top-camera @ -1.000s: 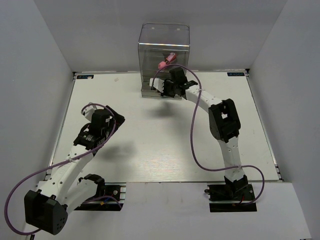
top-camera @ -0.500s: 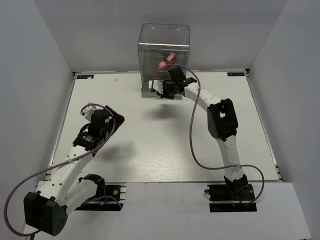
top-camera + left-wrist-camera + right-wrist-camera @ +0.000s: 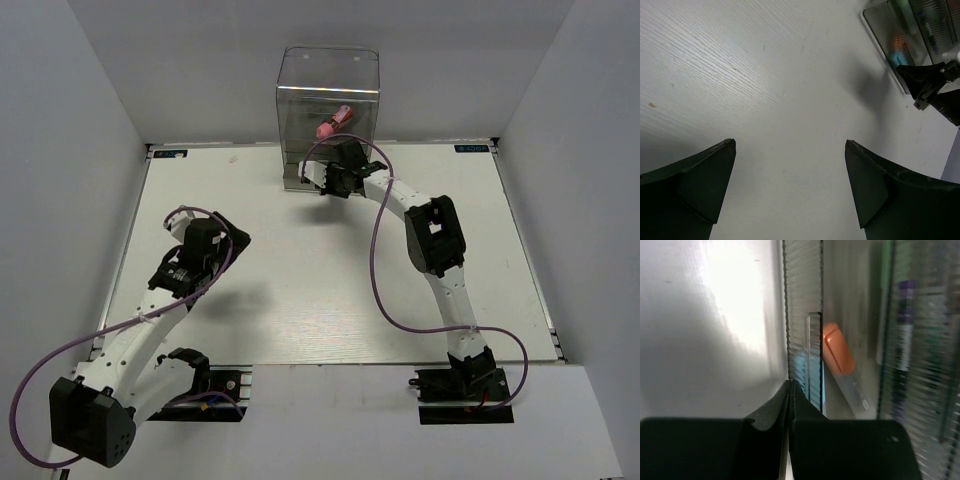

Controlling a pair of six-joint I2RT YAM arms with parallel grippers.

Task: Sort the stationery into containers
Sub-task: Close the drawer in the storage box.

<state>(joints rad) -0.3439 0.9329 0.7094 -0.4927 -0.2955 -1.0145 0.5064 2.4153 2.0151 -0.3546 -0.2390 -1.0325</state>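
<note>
The clear drawer box (image 3: pixel 328 105) stands at the table's far edge, with a pink-capped marker (image 3: pixel 335 120) in an upper drawer. My right gripper (image 3: pixel 324 180) is shut and empty, its tips (image 3: pixel 791 383) against the ribbed front of the bottom drawer (image 3: pixel 802 315). Behind that front lie an orange-capped marker (image 3: pixel 838 356), a green pen (image 3: pixel 885 270) and a dark purple pen (image 3: pixel 904 315). My left gripper (image 3: pixel 222 240) is open and empty over bare table at the left (image 3: pixel 790 145). The box (image 3: pixel 910 25) and the right gripper (image 3: pixel 935 85) show at the top right of the left wrist view.
The white table (image 3: pixel 300 280) is walled by grey panels on three sides. No loose stationery shows on the table. The right arm's purple cable (image 3: pixel 385 270) loops over the middle right.
My right gripper has moved a little left and in toward the bottom drawer front. The left arm has hardly moved.
</note>
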